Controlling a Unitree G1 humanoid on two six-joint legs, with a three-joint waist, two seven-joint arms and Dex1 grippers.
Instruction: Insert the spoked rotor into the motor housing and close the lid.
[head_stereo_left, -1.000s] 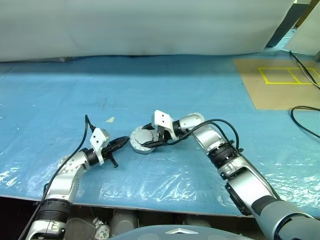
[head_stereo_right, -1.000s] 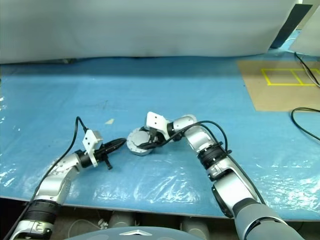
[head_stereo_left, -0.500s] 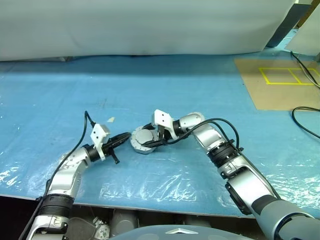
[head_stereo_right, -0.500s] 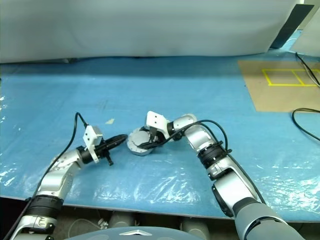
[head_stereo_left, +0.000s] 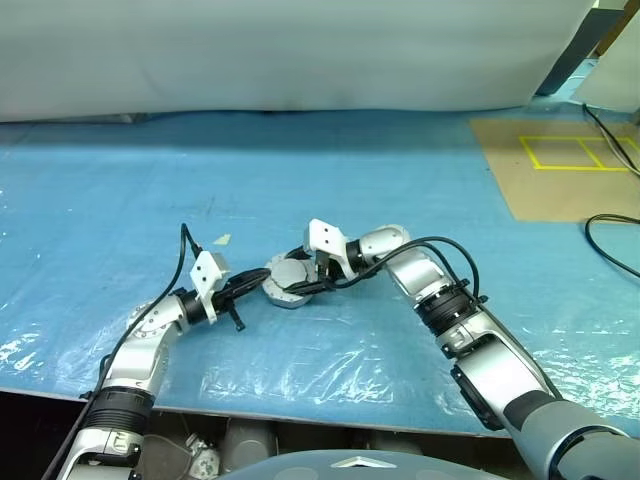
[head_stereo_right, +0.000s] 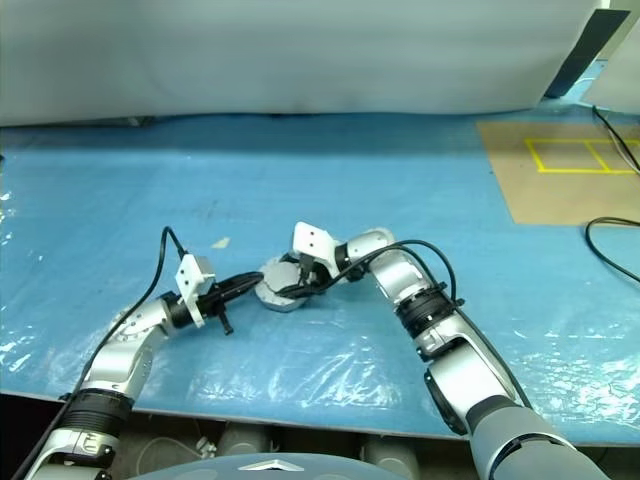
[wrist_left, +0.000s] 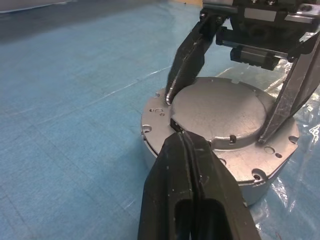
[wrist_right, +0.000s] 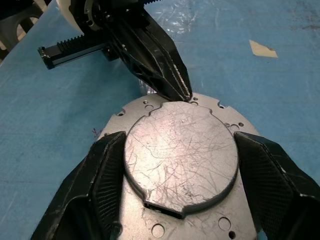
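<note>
While the lid (wrist_right: 180, 160) sits pale face up in the top of the housing (wrist_left: 220, 150), both grippers are gathered on it. Its disc looks seated, or very nearly so, inside the housing's flange; I cannot tell whether it is fully home. No spoked rotor is to be seen, so it is presumably already inside, under the lid.

Spread wide, the right gripper (head_stereo_left: 308, 277) has a finger on either side of the lid. From its own wrist view the pads (wrist_right: 105, 175) lie at the lid's edge, touching or just beside it; whether they press is unclear. That straddle would keep the disc centred over the housing as it is worked down.

From the opposite side, the left gripper (head_stereo_left: 252, 282) reaches in level with its two fingers pressed together on nothing. Its tip (wrist_left: 182, 137) meets the lid's rim at a small notch, close to one of the right fingers. Shut fingers make a narrow, stiff point, suited to nudging or turning the lid into register rather than gripping it.

Beneath both hands the housing stands on blue sheeting (head_stereo_left: 300, 180).
</note>
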